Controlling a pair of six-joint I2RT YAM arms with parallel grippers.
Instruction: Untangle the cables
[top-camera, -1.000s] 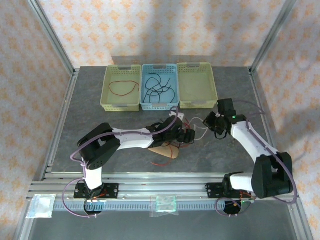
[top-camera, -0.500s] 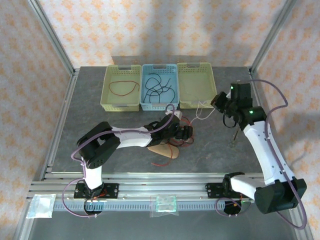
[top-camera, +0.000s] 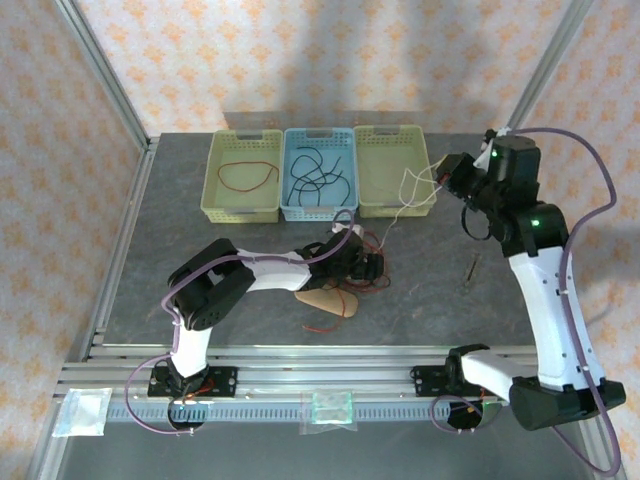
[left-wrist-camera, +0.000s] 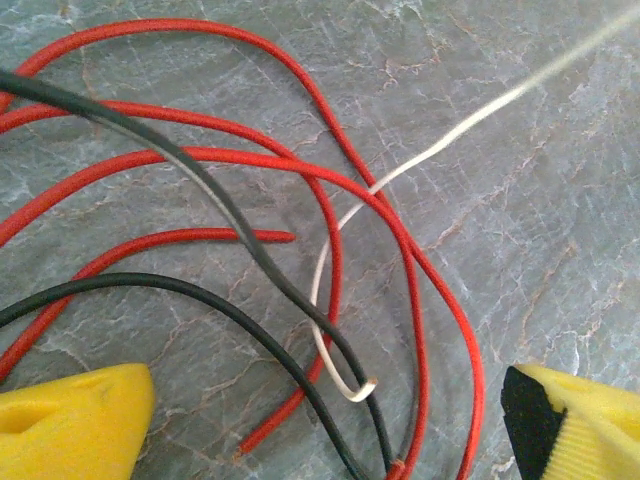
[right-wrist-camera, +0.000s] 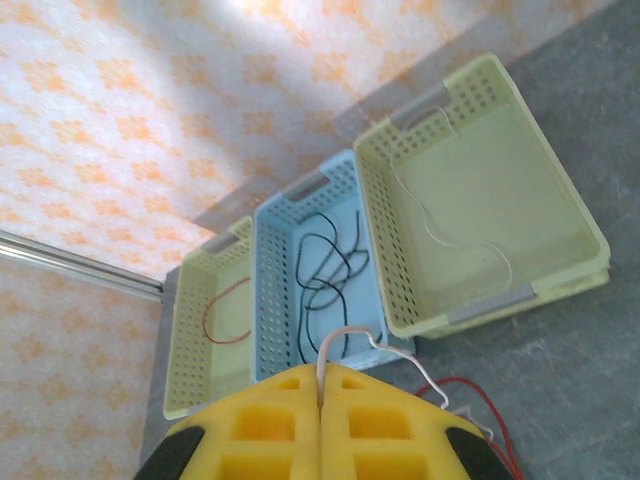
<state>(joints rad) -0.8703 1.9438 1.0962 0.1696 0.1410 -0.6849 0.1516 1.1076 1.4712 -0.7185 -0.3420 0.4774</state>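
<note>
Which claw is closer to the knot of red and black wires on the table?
Left. The left gripper hangs open directly above the tangle. The right gripper is well away, beside the right-hand basket, shut on a white cable.

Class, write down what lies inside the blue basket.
Looping black cables lie on the blue basket's floor; nothing else shows there. From the right wrist, the right claw, shut on a white cable, covers its near edge.

Red cables (left-wrist-camera: 230, 235) and black cables (left-wrist-camera: 130, 280) tangle with a white cable (left-wrist-camera: 318, 290) on the grey worktop (left-wrist-camera: 540, 250), left pincer (left-wrist-camera: 328, 405) gaping wide.
</note>
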